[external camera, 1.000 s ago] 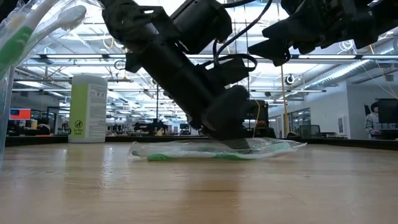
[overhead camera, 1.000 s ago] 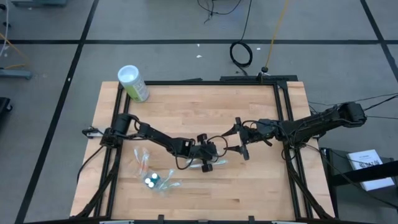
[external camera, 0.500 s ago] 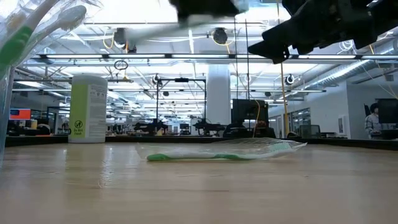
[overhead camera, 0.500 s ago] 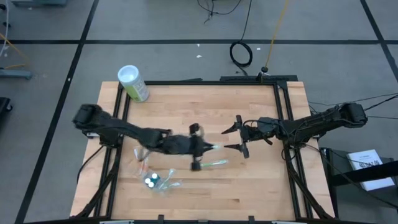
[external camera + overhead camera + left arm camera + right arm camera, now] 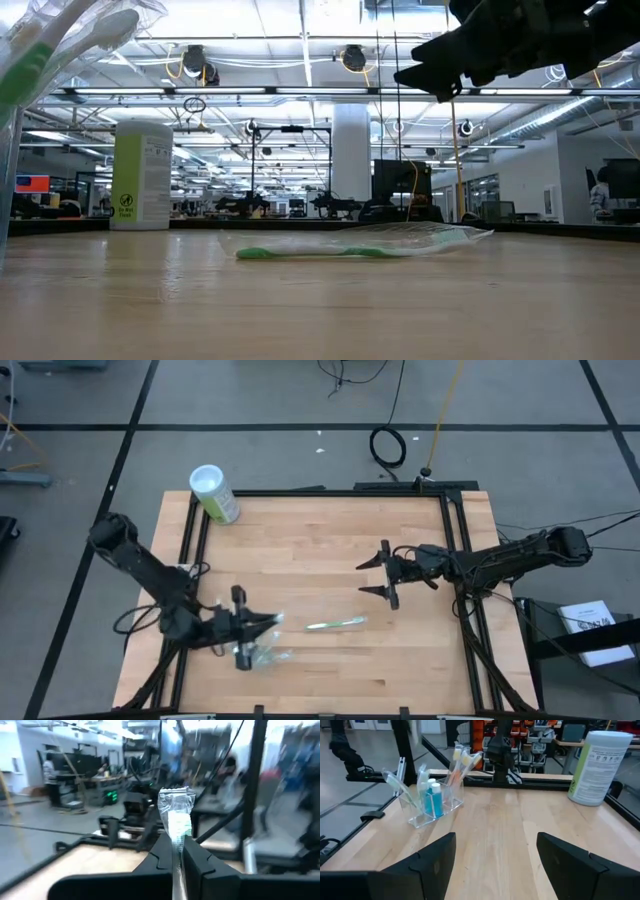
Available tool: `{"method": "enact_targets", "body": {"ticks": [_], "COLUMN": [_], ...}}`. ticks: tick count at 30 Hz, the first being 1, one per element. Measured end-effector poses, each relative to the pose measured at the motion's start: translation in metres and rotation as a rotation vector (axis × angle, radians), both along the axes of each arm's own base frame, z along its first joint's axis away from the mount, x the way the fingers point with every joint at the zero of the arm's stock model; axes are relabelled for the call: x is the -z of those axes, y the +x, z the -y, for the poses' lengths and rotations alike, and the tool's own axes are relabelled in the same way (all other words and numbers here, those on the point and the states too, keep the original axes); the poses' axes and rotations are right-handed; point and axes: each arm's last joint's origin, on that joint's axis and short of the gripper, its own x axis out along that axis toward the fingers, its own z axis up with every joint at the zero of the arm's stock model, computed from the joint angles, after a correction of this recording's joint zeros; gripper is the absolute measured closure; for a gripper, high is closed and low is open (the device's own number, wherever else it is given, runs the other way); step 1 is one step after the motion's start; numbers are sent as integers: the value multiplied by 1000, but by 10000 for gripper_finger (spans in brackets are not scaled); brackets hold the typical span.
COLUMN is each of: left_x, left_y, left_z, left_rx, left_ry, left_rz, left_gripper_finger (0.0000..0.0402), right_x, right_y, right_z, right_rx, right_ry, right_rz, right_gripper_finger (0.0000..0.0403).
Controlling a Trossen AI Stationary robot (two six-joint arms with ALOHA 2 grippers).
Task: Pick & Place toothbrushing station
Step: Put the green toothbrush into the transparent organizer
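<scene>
The left gripper [image 5: 262, 624] is raised high over the near left part of the table [image 5: 320, 530], well above the clear plastic holder [image 5: 262, 655]. Its fingers [image 5: 161, 854] are closed on a wrapped toothbrush [image 5: 176, 817]: the left wrist view shows the crinkled clear wrapper with a white and green brush inside standing up from between the two pressed fingers. The holder lies well below the gripper's tips, on the near side. The right wrist view shows the holder [image 5: 432, 807] upright on the wood, containing white-capped blue bottles and several toothbrushes with orange accents [image 5: 462, 760] leaning out of it. A second wrapped toothbrush with a green handle [image 5: 335, 624] lies flat on the table, well ahead of the left gripper's tips and between the two grippers; the low view shows it [image 5: 350, 245] resting flat in its clear wrapper. The right gripper [image 5: 376, 574] hangs above the middle right of the table with its fingers [image 5: 432, 860] spread wide and nothing between them; the flat toothbrush lies near and below its tips, not touching. A green canister with a white lid [image 5: 214, 493] stands at the far left corner, well apart from both grippers.
</scene>
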Motion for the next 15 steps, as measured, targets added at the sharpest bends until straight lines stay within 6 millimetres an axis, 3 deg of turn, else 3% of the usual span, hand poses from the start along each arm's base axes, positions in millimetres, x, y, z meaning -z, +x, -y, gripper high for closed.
{"method": "enact_targets", "body": {"ticks": [6,11,15], "left_x": [52,83,105], "left_y": [-11,-18,-18], "left_z": [15,21,21], "left_rx": [81,172,215], "left_ry": [-16,53,106], "left_rz": [56,145,117], "left_gripper_finger": [399,400,400], "right_x": [-5,-10,-13], "right_y": [1,1,1], "right_z": [0,0,0], "right_rx": [1,0,0], "right_ry": [9,11,19], "right_rz": [53,104,136], "right_gripper_finger": [133,133,133]}}
